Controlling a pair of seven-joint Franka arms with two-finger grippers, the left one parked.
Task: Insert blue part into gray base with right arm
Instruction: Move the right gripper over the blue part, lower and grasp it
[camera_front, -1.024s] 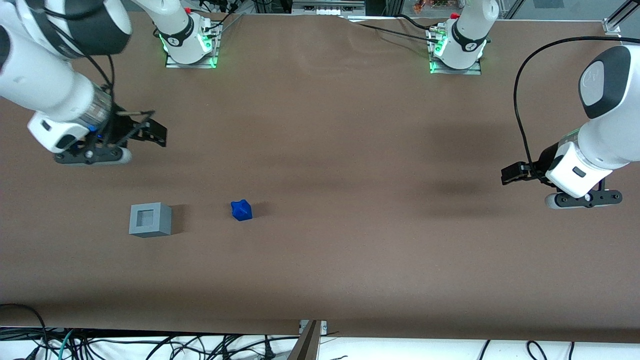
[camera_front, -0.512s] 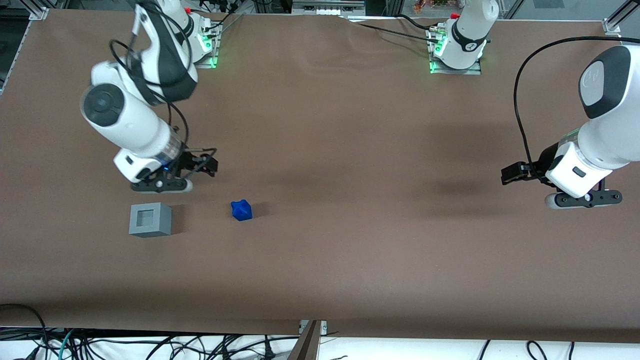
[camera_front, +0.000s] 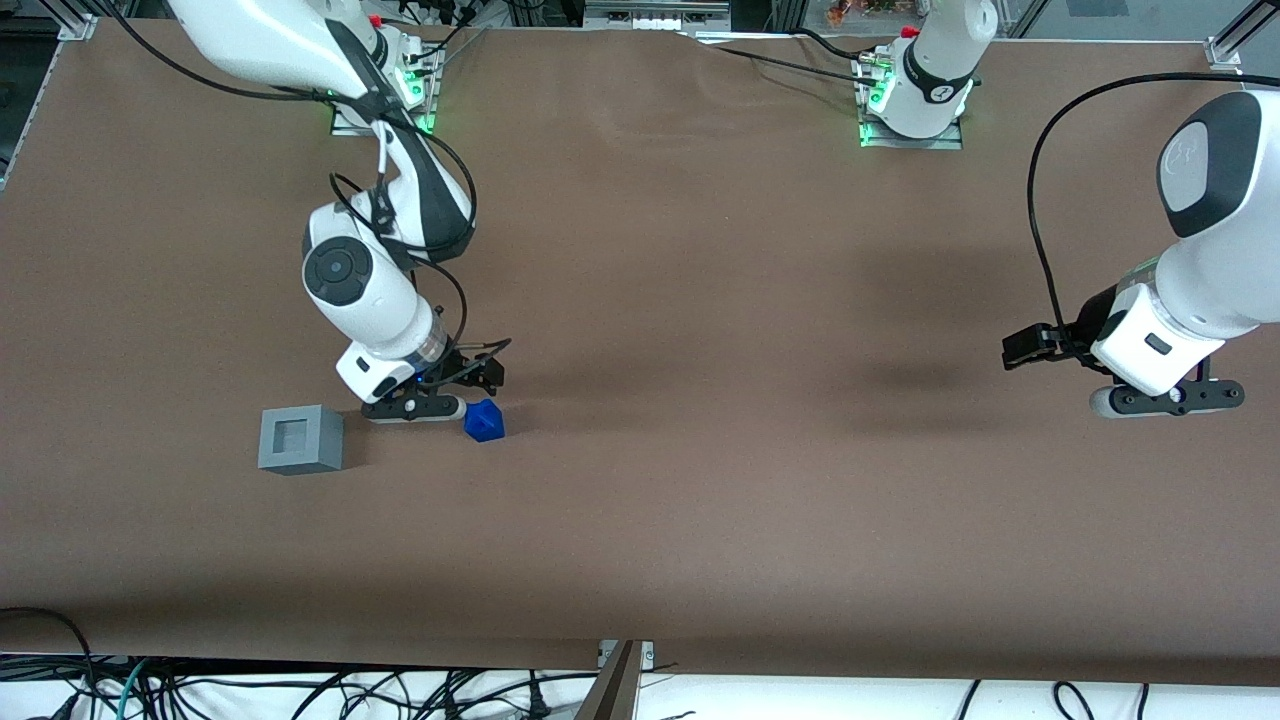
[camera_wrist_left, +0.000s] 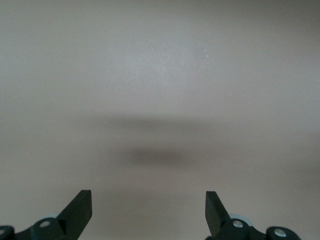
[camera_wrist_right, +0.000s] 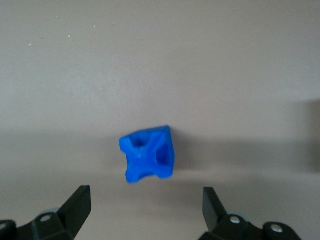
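The blue part (camera_front: 484, 420) lies on the brown table, beside the gray base (camera_front: 299, 439), which stands with its square recess up. My right arm's gripper (camera_front: 478, 377) hangs well above the table, a little farther from the front camera than the blue part. In the right wrist view the blue part (camera_wrist_right: 148, 154) lies on the table ahead of the open fingers (camera_wrist_right: 76, 205), not between them. The gripper (camera_wrist_right: 145, 207) is open and empty.
The two arm bases (camera_front: 380, 90) with green lights stand at the table edge farthest from the front camera. Cables hang below the table's near edge (camera_front: 600, 650).
My right arm has swung from the working arm's end of the table toward the blue part and dropped lower. The gripper now hovers next to it. The blue part and gray base have not moved.
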